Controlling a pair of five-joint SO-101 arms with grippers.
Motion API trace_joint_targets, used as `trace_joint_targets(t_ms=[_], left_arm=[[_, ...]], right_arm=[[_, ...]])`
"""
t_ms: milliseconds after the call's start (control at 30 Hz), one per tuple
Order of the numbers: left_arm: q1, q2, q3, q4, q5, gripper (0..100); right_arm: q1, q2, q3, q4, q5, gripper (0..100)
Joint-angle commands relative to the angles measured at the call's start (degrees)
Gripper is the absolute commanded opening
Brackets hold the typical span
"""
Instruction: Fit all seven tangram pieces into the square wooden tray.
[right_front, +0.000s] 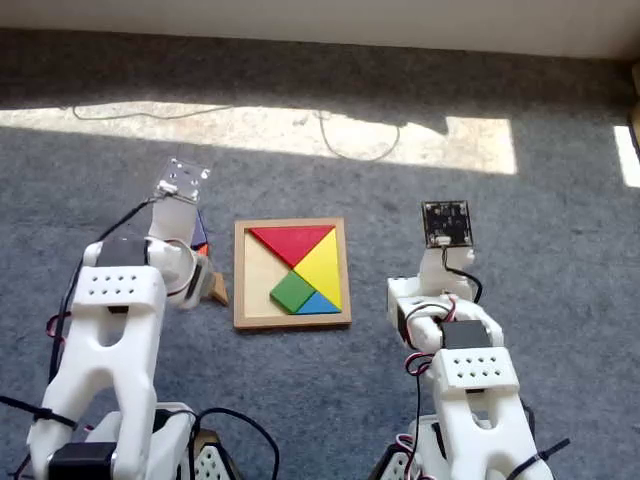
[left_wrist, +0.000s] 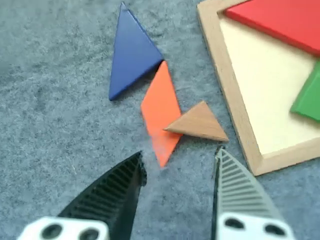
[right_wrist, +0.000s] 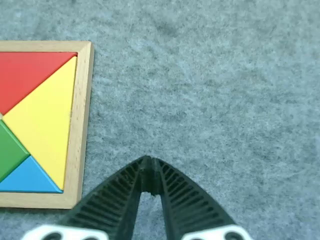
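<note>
Between the two arms, on the grey carpet (right_front: 520, 260), lies the square wooden tray (right_front: 241, 275). Four pieces sit in it. A large red triangle (right_front: 292, 243) runs along its far edge and a large yellow triangle (right_front: 322, 268) along its right edge. A green piece (right_front: 291, 293) sits at the near middle, with a small light-blue triangle (right_front: 319, 303) in the near right corner. The left part of the tray floor is bare.

Left of the tray, three pieces lie loose on the carpet. The dark blue triangle (left_wrist: 131, 55) is farthest. An orange parallelogram (left_wrist: 160, 110) meets it at a corner. A small tan wooden triangle (left_wrist: 198, 123) touches the orange piece's right edge and lies just beside the tray's left rim.

The left gripper (left_wrist: 179, 152) hangs over these loose pieces with its jaws spread apart, holding nothing. Its tips are just on the near side of the orange and tan pieces.

The right gripper (right_wrist: 150, 161) is over bare carpet to the right of the tray, its jaws pressed together and empty.

Far behind, a sunlit strip (right_front: 250, 130) crosses the carpet, with a thin cable (right_front: 350, 150) lying over it.
</note>
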Motion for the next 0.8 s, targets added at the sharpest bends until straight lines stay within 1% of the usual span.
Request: trace_joint_targets(t_ms=[0, 200, 300, 567, 767], left_arm=[[3.21, -1.98, 0.57, -2.81, -5.71, 22], [4.97, -1.89, 0.57, -3.34, -11.43, 22], [4.88, -1.89, 0.66, -4.66, -10.73, 22], [3.65, -1.89, 1.89, -5.19, 5.36, 22], [2.42, -1.89, 3.03, -5.01, 13.1, 22]], right_arm=[[0.31, -0.92, -0.04, -1.19, 0.0, 1.0], [0.31, -0.92, -0.04, -1.19, 0.0, 1.0], [0.31, -0.92, -0.04, -1.19, 0.0, 1.0], [0.31, -0.92, -0.04, -1.19, 0.0, 1.0], [0.31, -0.92, -0.04, -1.19, 0.0, 1.0]])
